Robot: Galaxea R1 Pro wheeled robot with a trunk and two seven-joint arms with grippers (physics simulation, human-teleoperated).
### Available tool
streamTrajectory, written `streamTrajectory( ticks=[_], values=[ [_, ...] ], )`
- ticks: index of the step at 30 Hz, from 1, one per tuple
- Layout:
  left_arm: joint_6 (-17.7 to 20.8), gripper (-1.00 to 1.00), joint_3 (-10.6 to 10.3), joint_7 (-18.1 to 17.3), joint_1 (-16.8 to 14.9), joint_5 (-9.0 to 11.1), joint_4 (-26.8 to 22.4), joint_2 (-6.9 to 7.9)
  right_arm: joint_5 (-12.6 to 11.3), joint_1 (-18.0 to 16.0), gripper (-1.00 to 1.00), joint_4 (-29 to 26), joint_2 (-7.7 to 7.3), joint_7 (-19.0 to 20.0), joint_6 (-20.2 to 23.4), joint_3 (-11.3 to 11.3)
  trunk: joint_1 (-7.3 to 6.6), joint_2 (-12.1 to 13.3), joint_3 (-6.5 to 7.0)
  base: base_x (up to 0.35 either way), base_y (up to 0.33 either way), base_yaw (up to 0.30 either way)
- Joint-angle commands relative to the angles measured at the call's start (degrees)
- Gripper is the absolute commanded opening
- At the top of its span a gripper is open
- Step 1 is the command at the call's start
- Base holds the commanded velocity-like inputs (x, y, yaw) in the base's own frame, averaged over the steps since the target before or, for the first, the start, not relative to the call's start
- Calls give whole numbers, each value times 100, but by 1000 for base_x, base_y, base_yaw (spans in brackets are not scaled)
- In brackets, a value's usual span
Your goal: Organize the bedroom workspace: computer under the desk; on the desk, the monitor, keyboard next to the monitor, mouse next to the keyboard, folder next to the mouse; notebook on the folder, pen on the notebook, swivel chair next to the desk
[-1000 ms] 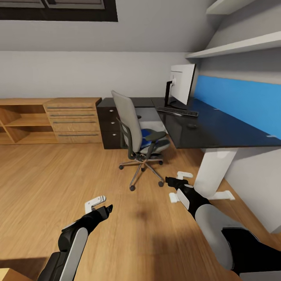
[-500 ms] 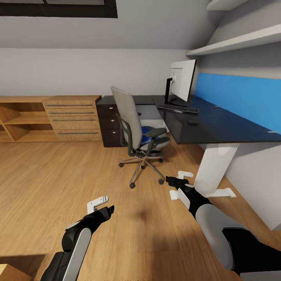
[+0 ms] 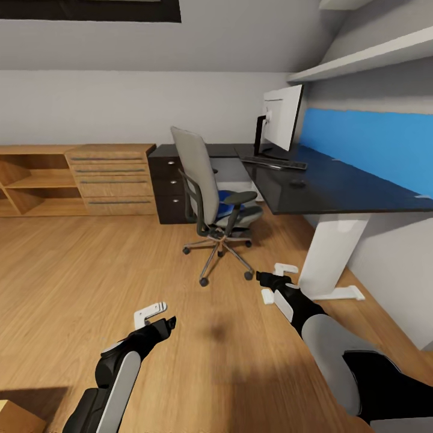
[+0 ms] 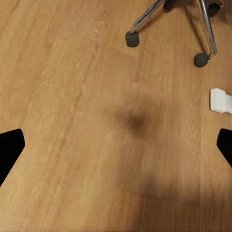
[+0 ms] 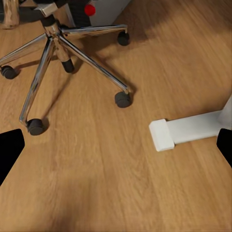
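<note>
The grey swivel chair (image 3: 201, 180) stands on the wood floor just off the black desk (image 3: 337, 192), its back toward me. A bright-blue folder (image 3: 226, 205) lies on its seat. On the desk the monitor (image 3: 281, 122) stands upright, with the keyboard (image 3: 274, 162) in front of it and the small dark mouse (image 3: 297, 183) nearer me. The silver-grey computer (image 3: 231, 174) sits under the desk; its red button (image 5: 89, 9) is in the right wrist view. My left gripper (image 3: 156, 317) and right gripper (image 3: 275, 282) hang open over bare floor, holding nothing. The notebook and pen are out of view.
Low light-wood shelving with drawers (image 3: 111, 180) lines the back wall, beside the desk's black drawer unit (image 3: 170, 189). The white desk leg (image 3: 329, 255) and its foot (image 5: 186, 130) lie close to my right gripper. The chair's chrome base (image 5: 53, 46) and casters (image 4: 131, 38) spread ahead.
The whole view has shifted slightly, with the desk and chair now higher in the picture. Both arms keep the same pose, grippers still open.
</note>
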Motion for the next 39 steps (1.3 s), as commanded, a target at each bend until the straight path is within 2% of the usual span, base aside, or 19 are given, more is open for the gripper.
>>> streamTrajectory(
  ticks=[1, 9, 33, 39],
  values=[
    [12, 100, -4, 55, -3, 60, -7, 4, -39, -1, 100, -18, 7, -12, 21, -16, 21, -44, -22, 0, 0, 0],
    [12, 100, 4, 55, -3, 60, -8, 8, -59, -1, 100, -221, 14, -13, 27, -24, 197, -365, -127, 0, 0, 0],
    [12, 100, 21, 21, -3, 66, -3, 50, -57, 17, 100, -281, 24, -13, 26, -18, 197, -365, 85, 1, 0, 0],
    [5, 100, 8, 20, -3, 61, -2, 52, -57, 24, 100, -279, 21, -13, -41, -17, 197, -365, 135, 182, 0, 0]
  ],
)
